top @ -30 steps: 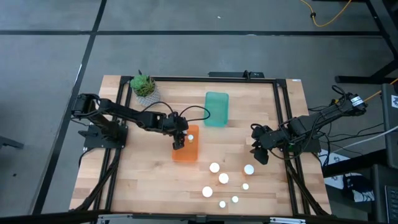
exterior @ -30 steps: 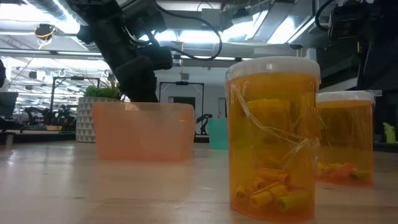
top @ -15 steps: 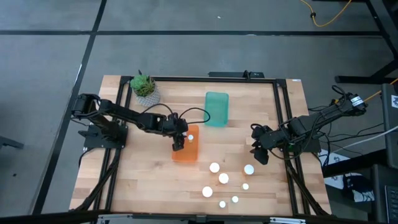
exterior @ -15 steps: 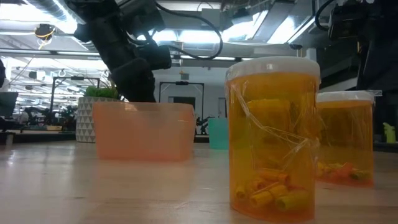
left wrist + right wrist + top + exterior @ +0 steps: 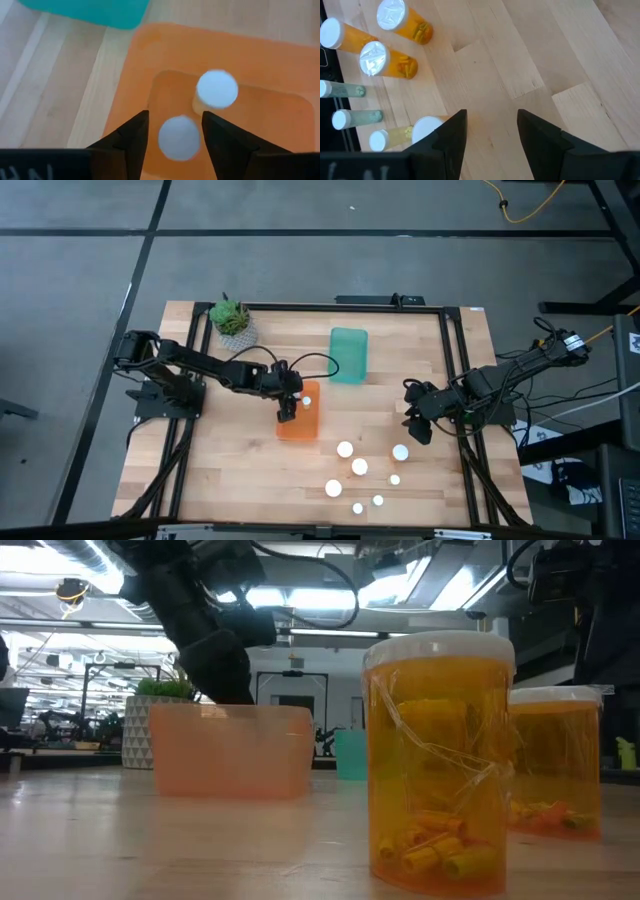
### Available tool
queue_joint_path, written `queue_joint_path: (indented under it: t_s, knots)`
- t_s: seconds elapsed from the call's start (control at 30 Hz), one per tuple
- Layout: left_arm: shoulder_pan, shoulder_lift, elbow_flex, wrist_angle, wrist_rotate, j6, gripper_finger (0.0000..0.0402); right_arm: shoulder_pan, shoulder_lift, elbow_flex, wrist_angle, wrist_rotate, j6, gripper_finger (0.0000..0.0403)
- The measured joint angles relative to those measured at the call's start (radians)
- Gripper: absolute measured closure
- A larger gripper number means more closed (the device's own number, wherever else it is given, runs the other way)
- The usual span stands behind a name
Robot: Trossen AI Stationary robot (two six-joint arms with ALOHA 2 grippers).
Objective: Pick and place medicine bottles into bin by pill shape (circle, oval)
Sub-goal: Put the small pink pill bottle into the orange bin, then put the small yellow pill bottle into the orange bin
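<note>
Left pincer (image 5: 288, 409) hung over upper left part of orange bin (image 5: 298, 430), centre-left of high frame, fingers (image 5: 131, 142) spread apart w/ nothing clamped. In left wrist frame, two white-capped bottles inside bin: one (image 5: 179, 137) directly between the dark fingers, other (image 5: 216, 89) just beyond it, near frame centre. Couldn't tell whether nearer bottle sat on bin floor or was mid-drop. Teal bin (image 5: 348, 355) sat above and right of orange one, apart from it.

Right pincer (image 5: 417, 423) waited at right-centre of tabletop (image 5: 220, 470), fingers open, nothing held. Seven more bottles (image 5: 359, 467) clustered lower centre-right of high frame; nearest to right pincer the one at (image 5: 400, 452).

Judged step: release into orange bin, prob. finishing. To do well: keep fingers wide, lift straight up clear of bin wall before swinging sideways, so neither bottle gets clipped or bin dragged. Next pick calls for reading pill shape through amber wall — low frame showed oblong-looking pills in nearest bottle (image 5: 438, 760), so check before choosing bin
</note>
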Motion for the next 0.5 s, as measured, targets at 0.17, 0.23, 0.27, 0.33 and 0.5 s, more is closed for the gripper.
queue_joint_path:
  t_s: [0.17, 0.23, 0.27, 0.33, 0.5]
  knots:
    - [0.0, -0.016, 0.077, -0.13, 0.0, 0.013, 0.0224, 0.0, 0.0, 0.0, -0.001, 0.0, 0.001, 0.0226]
    - [0.0, -0.016, 0.119, -0.19, 0.0, 0.014, 0.0224, 0.0, 0.0, 0.0, -0.002, 0.0, 0.001, 0.0226]
    - [0.0, -0.016, 0.14, -0.222, 0.0, 0.014, 0.0224, 0.0, 0.0, 0.0, -0.002, 0.0, 0.001, 0.0226]
    - [-0.005, -0.016, 0.186, -0.276, 0.0, 0.008, 0.0224, 0.0, 0.0, 0.0, -0.001, 0.0, 0.001, 0.0226]
    - [-0.05, -0.016, 0.273, -0.354, 0.011, -0.038, 0.0224, 0.0, 0.0, 0.0, -0.001, 0.0, 0.0, 0.0226]
